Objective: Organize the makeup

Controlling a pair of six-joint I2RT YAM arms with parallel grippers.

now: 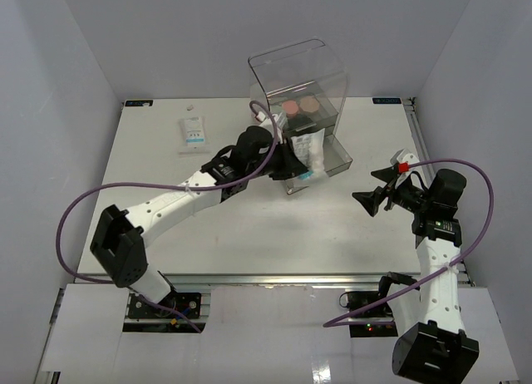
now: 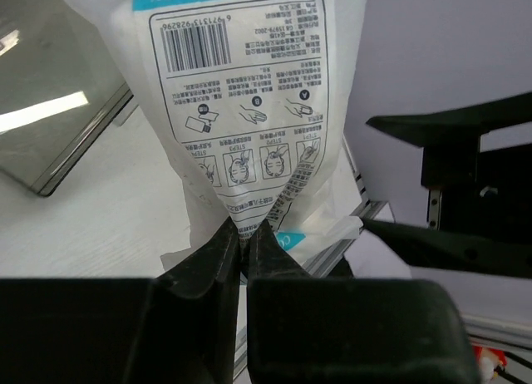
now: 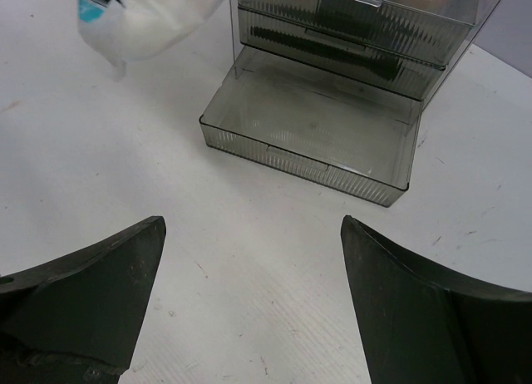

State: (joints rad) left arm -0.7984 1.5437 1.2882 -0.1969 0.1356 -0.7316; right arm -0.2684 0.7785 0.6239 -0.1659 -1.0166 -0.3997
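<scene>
The step in hand is stowing a sachet. The left gripper (image 2: 245, 238) has its jaws pinched shut on the bottom edge of a white sachet (image 2: 241, 93), whose printed back fills the upper middle of the left wrist view. In the top view the sachet sits at the centre of the frame, covering the left part of the open drawer (image 3: 307, 135). It appears to be lifted off the table (image 1: 249, 226).

The drawer is pulled out of the bottom of the clear organizer box (image 1: 295, 72) and looks empty. Two round compacts (image 1: 291, 107) already sit on the box's upper level. A second sachet (image 1: 193, 133) lies flat at the upper left of the table, well apart from the box.

The right gripper (image 3: 253, 226) hangs at the right of the top view with its jaws wide apart, holding nothing and facing the drawer.

The next move likely calls for carrying the sachet over the drawer's rim, lowering it flat, and only then releasing. The limp packet could catch on the drawer wall or drape over it.
</scene>
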